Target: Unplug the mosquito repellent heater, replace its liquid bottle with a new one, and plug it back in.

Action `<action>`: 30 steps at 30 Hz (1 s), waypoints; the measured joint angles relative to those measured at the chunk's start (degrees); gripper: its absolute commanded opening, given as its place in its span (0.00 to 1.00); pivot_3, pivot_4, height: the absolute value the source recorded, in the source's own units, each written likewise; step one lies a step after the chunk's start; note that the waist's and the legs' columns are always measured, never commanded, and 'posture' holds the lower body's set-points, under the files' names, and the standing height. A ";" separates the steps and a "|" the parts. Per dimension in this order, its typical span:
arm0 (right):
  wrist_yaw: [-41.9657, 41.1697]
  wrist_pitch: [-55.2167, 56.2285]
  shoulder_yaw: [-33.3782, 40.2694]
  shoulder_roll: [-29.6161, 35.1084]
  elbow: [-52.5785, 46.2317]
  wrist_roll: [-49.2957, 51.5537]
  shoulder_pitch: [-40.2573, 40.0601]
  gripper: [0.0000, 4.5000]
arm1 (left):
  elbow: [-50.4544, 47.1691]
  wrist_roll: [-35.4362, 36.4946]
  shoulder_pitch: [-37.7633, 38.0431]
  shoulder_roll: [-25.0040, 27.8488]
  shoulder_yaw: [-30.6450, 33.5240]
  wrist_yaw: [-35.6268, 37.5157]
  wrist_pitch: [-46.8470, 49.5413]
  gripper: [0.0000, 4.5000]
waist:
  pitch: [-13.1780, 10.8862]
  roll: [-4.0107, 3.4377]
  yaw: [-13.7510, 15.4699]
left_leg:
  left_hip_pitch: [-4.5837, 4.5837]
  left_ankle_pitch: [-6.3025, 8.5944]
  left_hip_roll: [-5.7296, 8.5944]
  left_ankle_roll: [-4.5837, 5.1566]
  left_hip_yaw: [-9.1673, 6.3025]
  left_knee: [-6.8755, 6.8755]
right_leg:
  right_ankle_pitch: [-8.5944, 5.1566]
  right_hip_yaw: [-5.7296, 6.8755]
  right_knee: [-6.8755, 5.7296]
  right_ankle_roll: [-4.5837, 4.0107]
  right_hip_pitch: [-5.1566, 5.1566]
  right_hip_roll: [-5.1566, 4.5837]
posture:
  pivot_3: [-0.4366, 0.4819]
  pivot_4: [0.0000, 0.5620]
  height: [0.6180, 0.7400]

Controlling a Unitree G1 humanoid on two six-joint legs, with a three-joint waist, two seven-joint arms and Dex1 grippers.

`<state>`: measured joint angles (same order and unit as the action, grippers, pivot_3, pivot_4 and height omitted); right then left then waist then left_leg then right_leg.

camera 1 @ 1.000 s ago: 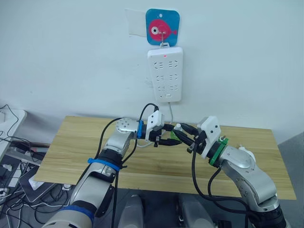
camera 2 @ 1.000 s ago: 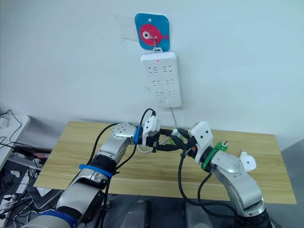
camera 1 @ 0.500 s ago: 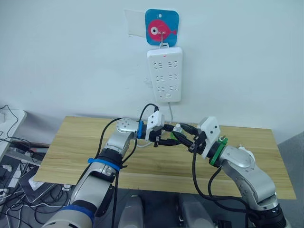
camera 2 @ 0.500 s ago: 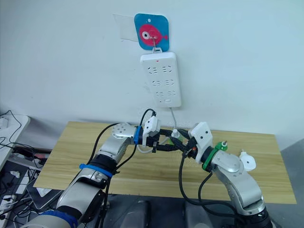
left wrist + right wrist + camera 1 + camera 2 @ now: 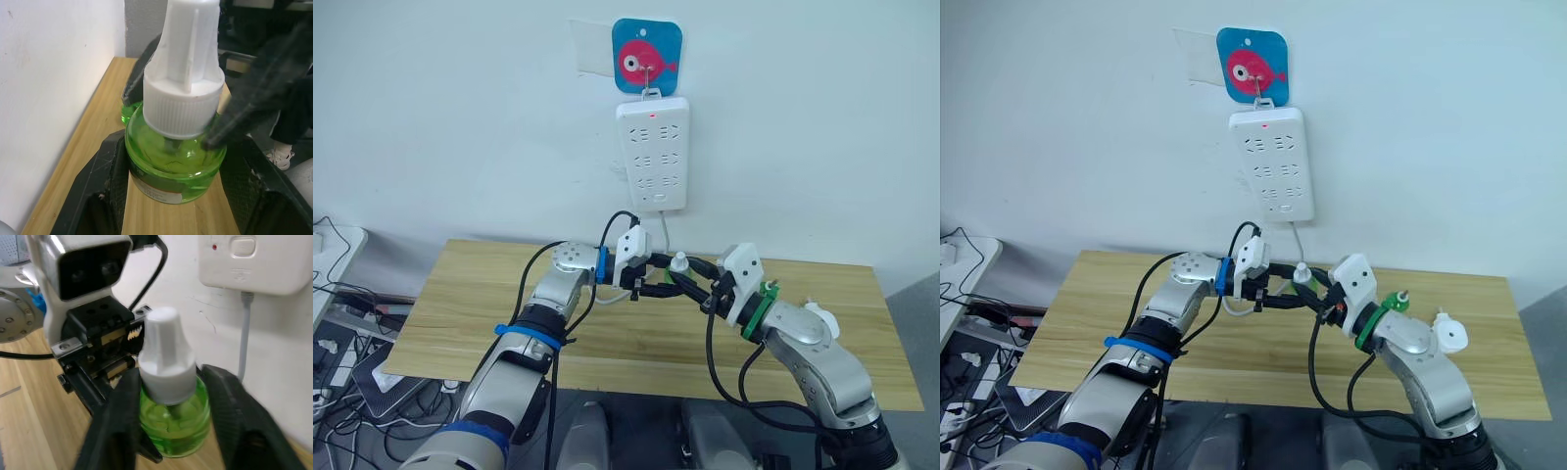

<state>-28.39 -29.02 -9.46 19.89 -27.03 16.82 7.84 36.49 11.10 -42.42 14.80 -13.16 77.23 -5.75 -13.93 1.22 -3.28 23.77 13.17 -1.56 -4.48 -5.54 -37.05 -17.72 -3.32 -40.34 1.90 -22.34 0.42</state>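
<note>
Green liquid bottle (image 5: 176, 161) stands upright, white cap up, clamped between the left gripper (image 5: 171, 196) pads near the table's (image 5: 460, 294) rear edge, while the right wrist view adds the right gripper (image 5: 171, 431) closing on it below the power strip (image 5: 249, 259), and the right eye view shows the mosquito repellent heater (image 5: 1450, 334) near the right edge.

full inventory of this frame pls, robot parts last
power strip: 1, white, on wall, hung from hook
fish hook plate: 1, blue and pink, above strip
table: 1, light wood, against wall
held bottle: 1, green liquid, white cap, between both grippers above table
second bottle: 1, green, behind right arm
heater: 1, white, on table, right side
cables: several, floor, left
left gripper: black, shut on held bottle
right gripper: black, closing on held bottle
</note>
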 measured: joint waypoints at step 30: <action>-45.84 4.57 -5.75 14.19 15.87 7.69 20.71 0.85 | -8.47 5.76 3.51 5.62 -8.28 14.39 -3.46 0.50 | 0.05 -0.04 0.90 | 0.05 -0.02 0.02 -0.02 -0.10 -0.06 | 0.00 0.13 0.07 0.00 0.03 -0.05 | 0.48 0.29 1.00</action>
<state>-74.23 -24.45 -15.21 34.09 -11.16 24.51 28.55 28.02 16.86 -38.90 20.42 -21.44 91.62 -9.21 -13.89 1.18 -2.39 23.82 13.15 -1.55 -4.51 -5.64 -37.11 -17.72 -3.19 -40.27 1.89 -22.32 0.37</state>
